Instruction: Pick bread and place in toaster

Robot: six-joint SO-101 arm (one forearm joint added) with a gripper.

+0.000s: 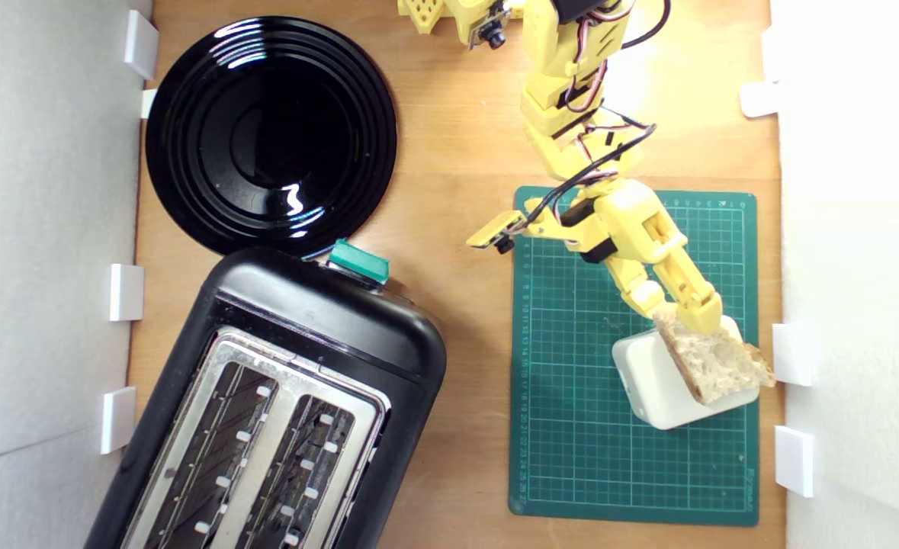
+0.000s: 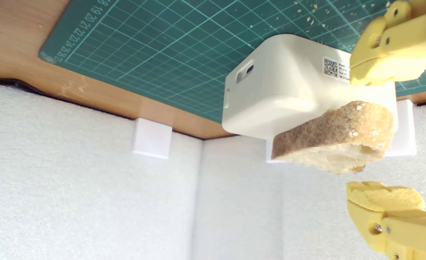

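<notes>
Gripper (image 2: 386,135): yellow, spread wide – one fingertip (image 2: 386,70) above the bread, against the block's labelled face, the other below and clear of the slice; nothing pinched.

Bread (image 2: 337,139): small half-slice, lying on the white block and overhanging its edge toward the foam wall. Crust tan-brown, grainy and curved; crumb pale cream with many small holes in the exterior view, where the slice (image 1: 716,362) lies tilted across the block's corner, crust end poking past it.

White block (image 2: 281,90): rounded plastic box, small QR label on one face, two slots in its side; resting on the mat near its edge.

Cutting mat (image 1: 594,427): green with a pale grid, scattered with light crumbs in the wrist view; at the exterior view's right, on the wooden table (image 1: 464,152).

Foam wall (image 2: 90,187): white, just beyond the mat, with small white brackets at its foot.

Toaster (image 1: 281,412): black, silver top plate, two long slots, both bare – green lever knob at its upper end; at the exterior view's lower left, well apart from the bread.

Black plate (image 1: 270,133): round, glossy, just beyond the toaster at the exterior view's upper left.
</notes>
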